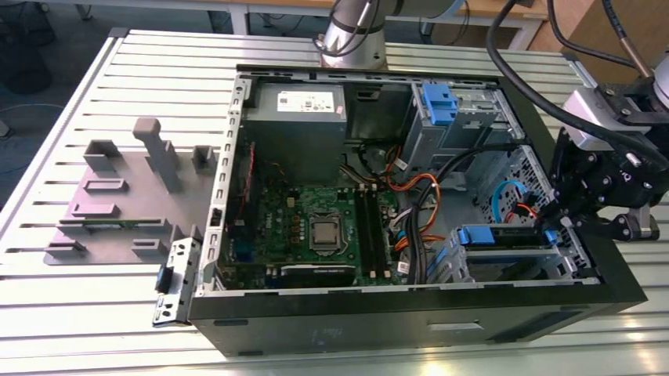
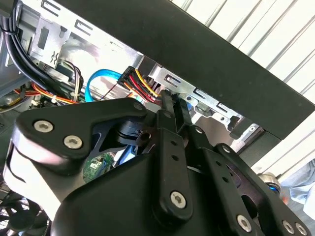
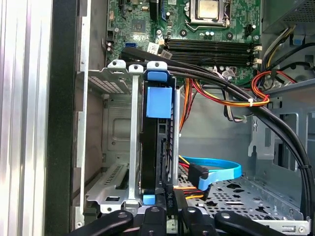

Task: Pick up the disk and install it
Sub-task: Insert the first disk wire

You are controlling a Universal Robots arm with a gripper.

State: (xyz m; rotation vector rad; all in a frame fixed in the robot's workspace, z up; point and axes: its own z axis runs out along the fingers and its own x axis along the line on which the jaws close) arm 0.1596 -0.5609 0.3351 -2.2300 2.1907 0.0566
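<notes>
A: Disk [image 3: 158, 142] location?

B: On edge in the metal drive cage [image 3: 132, 147] at the open computer case's [image 1: 418, 309] front corner, blue rail tab [image 1: 489, 236] facing outward. It looks seated so its connector end meets the cables [image 3: 216, 173].

A: And the claw [image 2: 173, 105]?

B: At the cage's cable end. Its fingers look together, though I cannot tell whether they pinch anything.
</notes>
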